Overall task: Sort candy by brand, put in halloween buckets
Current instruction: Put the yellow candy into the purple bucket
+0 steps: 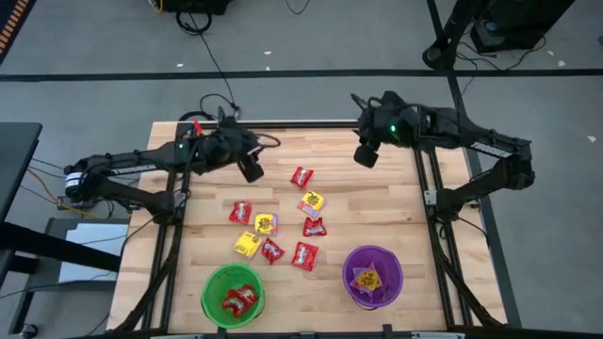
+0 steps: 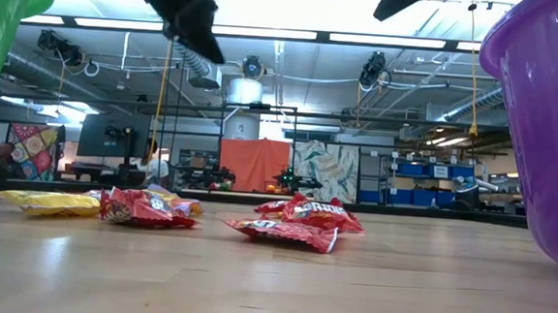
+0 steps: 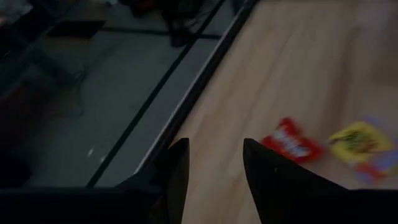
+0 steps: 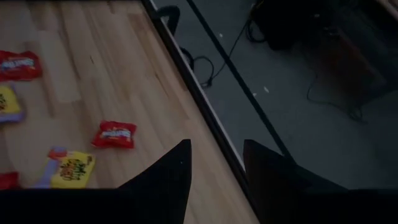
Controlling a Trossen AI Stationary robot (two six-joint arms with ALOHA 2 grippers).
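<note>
Left gripper (image 1: 252,171) near table (image 1: 396,212) edge

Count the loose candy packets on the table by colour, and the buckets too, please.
Red candy packets, loose: 5
Yellow candy packets, loose: 3
Buckets: 2, the green bucket and the purple bucket
Total: 10

Wood table (image 1: 396,212), candy and buckets on top.
Loose red and yellow candy (image 1: 273,226) lay mid-table; green bucket (image 1: 233,296) and purple bucket (image 1: 372,276) stood near the front edge.
</note>
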